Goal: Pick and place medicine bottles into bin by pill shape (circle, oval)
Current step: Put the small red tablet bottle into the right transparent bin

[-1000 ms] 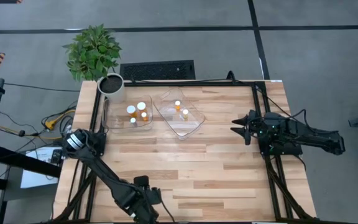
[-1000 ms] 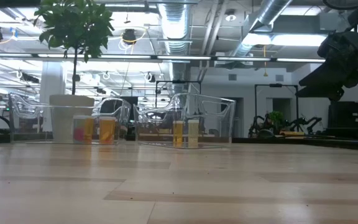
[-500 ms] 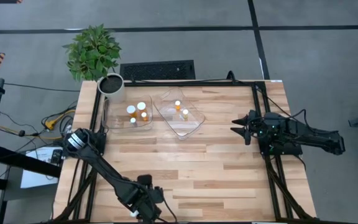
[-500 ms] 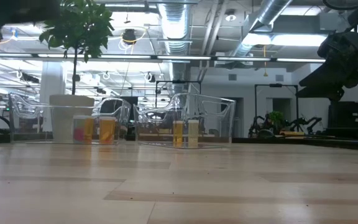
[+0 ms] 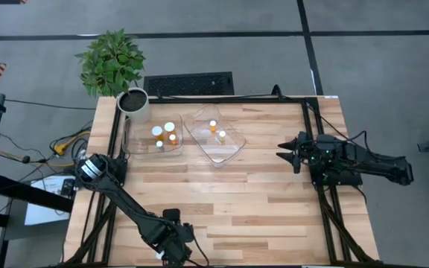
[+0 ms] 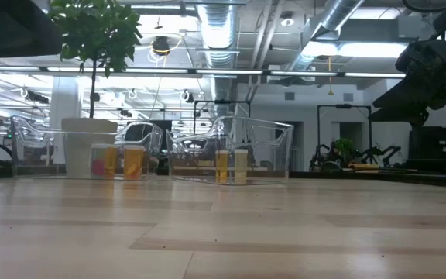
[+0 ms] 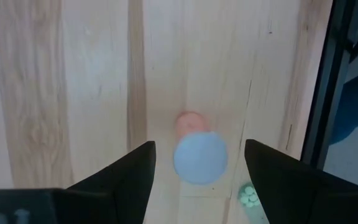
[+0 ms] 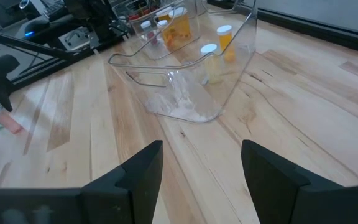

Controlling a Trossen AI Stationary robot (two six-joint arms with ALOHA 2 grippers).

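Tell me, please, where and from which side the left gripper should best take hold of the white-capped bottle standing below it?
Probably from straight above: the bottle stands upright, white cap facing the left gripper, whose open fingers already straddle it. Lower them past the cap onto the pink body, as the cap overhangs it.

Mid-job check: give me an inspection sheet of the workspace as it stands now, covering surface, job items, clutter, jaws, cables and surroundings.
Surface: wooden table, slats bare across the middle.
Job's things: left tub holds four bottles; right tub holds two. One bottle stands at the table's near edge, under the left gripper.
Clutter: green pills beside that bottle.
Grippers: left gripper over the white-capped bottle, jaws open either side, not touching. Right gripper waits at the table's right edge, jaws open.
Cables: wires on the floor left of the table.
Surroundings: potted plant by the far-left corner; floor grille behind the table.
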